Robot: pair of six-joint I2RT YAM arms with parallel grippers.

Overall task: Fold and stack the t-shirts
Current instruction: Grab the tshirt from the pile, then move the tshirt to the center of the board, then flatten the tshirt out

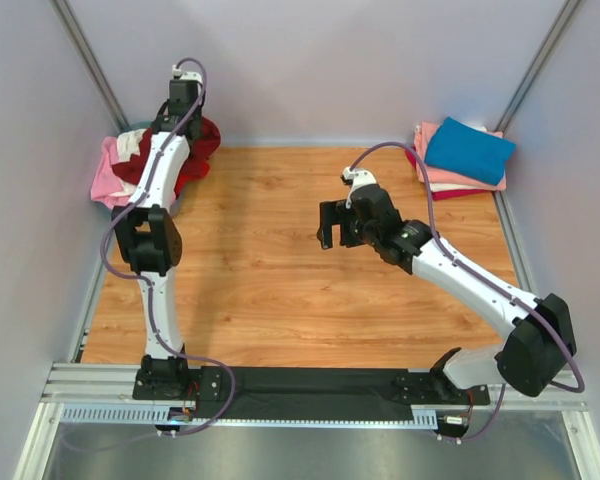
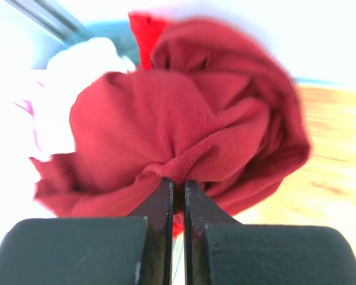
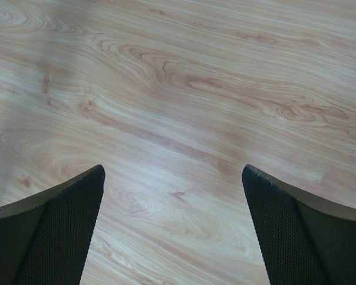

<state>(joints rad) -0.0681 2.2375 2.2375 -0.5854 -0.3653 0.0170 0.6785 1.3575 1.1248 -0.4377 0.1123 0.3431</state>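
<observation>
At the far left corner of the pale wood-grain desk [image 1: 270, 290] lies a loose heap of shirts; the left arm [image 1: 158, 180] reaches out over it, and the left claw [image 2: 178, 184] is pressed together on a gathered fold of the large dark maroon cloth t-shirt [image 2: 184, 119]; its two black fingers [image 2: 160, 205] nearly touch, with the cloth pinched between their tips, and the maroon cloth bunches in rumpled folds around the pinch. In the same heap a crumpled white cloth t-shirt [image 2: 86, 71] sits to the left of the maroon one; a scrap of bright red cloth [image 2: 143, 32] shows on its far side; seen from above, a crumpled pink cloth t-shirt [image 1: 105, 178] spills toward the left edge of the desk, touching the others. At the far right corner, well apart from the heap, stands a neat stack; a folded teal-blue cloth t-shirt [image 1: 468, 150] lies on top, slightly askew; a folded pink cloth t-shirt [image 1: 458, 181] lies under it; a thin red edge [image 1: 450, 193] shows at the bottom. The right claw [image 3: 172, 170] hangs over the bare middle of the desk; its dark textured fingers [image 3: 59, 225] are spread wide, with only wood grain seen between them.
</observation>
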